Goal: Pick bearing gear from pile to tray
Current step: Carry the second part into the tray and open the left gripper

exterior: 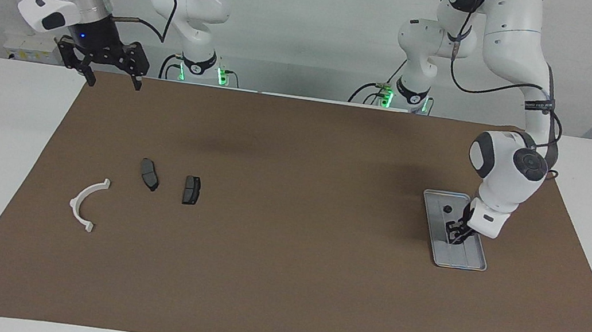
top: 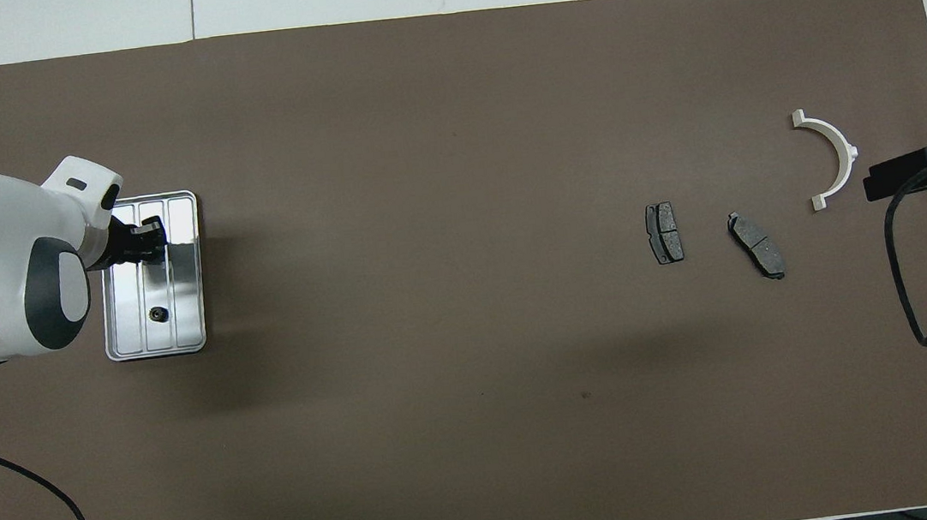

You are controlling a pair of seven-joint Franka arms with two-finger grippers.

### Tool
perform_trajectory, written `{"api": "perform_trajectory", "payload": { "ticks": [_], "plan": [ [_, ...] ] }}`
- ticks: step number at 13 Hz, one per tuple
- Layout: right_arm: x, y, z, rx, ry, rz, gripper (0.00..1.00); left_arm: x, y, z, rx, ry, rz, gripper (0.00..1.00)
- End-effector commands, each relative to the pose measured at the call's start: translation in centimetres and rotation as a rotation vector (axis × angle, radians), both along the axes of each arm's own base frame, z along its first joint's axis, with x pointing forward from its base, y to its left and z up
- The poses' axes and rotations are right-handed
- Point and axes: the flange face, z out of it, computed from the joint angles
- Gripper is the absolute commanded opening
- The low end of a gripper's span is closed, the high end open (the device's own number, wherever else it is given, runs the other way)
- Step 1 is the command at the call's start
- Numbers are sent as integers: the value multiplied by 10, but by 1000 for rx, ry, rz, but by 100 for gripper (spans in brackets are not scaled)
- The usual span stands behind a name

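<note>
You can't tell what's between the left gripper fingers over the tray; too small. Its wrist hides the tray's edge beneath it overhead. Right gripper is cut off by the overhead frame edge.

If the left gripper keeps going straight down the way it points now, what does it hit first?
Most likely the tray floor. The left gripper points down into the tray, low over its ridged bottom; whether it already touches is unclear. The small black round piece lies in the tray nearer the robots, out of that line.
</note>
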Motion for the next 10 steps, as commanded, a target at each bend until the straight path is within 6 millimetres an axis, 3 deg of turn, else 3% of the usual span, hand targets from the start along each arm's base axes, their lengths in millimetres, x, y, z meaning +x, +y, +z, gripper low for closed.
{"api": "perform_trajectory", "payload": {
  "ticks": [1, 10],
  "plan": [
    [1, -2, -1, 24, 2, 7, 100, -4, 3, -3, -2, -13, -12, 10],
    [-4, 3, 4, 23, -2, 16, 100, -7, 2, -7, -2, -19, -13, 12]
  ]
}}
